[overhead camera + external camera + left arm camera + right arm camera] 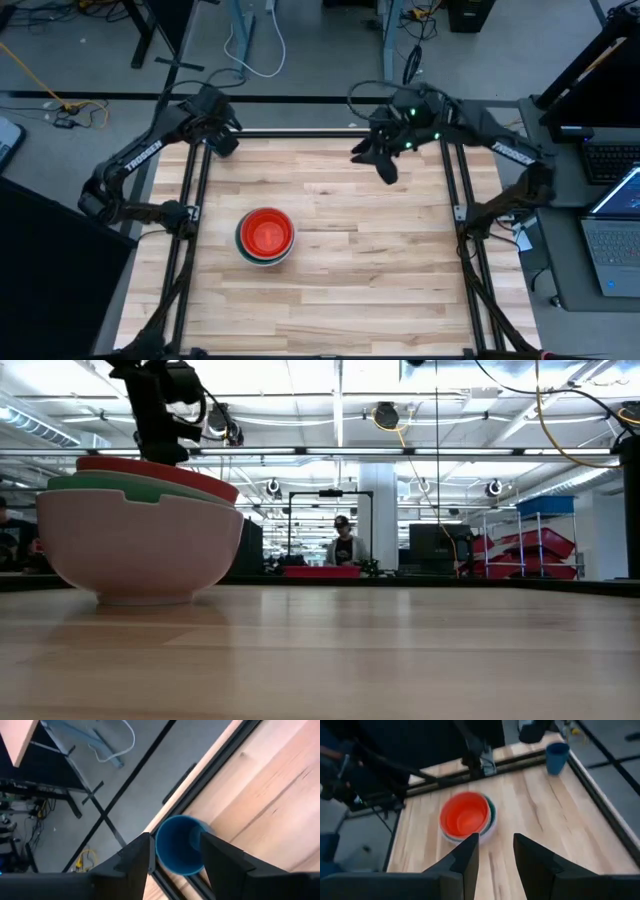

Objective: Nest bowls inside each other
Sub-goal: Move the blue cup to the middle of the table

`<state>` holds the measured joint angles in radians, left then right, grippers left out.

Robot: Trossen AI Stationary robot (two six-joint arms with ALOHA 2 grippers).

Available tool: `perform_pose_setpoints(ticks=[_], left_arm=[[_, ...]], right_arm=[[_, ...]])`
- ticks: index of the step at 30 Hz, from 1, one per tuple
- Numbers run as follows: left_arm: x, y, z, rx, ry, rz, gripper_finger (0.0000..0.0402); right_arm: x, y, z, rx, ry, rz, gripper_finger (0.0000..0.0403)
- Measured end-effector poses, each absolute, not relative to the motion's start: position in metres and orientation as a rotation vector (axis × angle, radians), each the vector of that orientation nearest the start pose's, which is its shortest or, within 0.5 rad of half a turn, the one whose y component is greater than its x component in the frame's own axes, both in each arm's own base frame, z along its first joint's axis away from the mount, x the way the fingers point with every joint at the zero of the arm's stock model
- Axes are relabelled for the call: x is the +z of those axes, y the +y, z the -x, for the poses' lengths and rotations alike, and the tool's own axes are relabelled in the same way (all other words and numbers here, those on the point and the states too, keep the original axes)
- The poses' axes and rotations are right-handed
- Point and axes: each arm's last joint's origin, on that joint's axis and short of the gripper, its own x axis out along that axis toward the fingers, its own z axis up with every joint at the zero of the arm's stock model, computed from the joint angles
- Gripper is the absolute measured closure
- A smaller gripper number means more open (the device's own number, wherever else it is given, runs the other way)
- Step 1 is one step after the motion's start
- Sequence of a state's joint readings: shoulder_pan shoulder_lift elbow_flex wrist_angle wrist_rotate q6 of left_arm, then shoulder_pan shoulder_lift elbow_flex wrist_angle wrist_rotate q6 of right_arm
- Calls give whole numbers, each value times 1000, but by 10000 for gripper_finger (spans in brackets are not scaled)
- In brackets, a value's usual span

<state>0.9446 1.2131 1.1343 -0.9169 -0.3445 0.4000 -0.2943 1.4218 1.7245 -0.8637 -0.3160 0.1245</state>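
The bowls [265, 237] stand nested in one stack left of the table's middle. A white bowl [140, 545] is outermost and rests on its base. A green rim [120, 488] and a red bowl [466, 814] sit inside it. My left gripper [224, 143] is open at the far left corner, above a small dark blue cup [179, 845] that stands upright on the table [556, 756]. My right gripper [496, 852] hangs open over the far right part of the table [385, 162], pointing toward the stack with nothing between its fingers.
Black frame rails [190, 215] run along the table's left, far and right edges. Bare wood [380, 280] lies near and right of the stack. A laptop [615, 235] sits off the table to the right. A person [345, 545] is far back in the room.
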Motion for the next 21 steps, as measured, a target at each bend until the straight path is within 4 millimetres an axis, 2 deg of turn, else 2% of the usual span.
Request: perform_pose_setpoints(ticks=[7, 15, 21], left_arm=[[321, 185, -123, 951, 1146, -21, 260], [320, 188, -118, 986, 1176, -9, 263], [309, 194, -116, 981, 1258, 90, 263]], right_arm=[[391, -67, -254, -42, 493, -396, 296], [356, -59, -221, -93, 416, -434, 296], [330, -53, -202, -97, 376, -447, 296]])
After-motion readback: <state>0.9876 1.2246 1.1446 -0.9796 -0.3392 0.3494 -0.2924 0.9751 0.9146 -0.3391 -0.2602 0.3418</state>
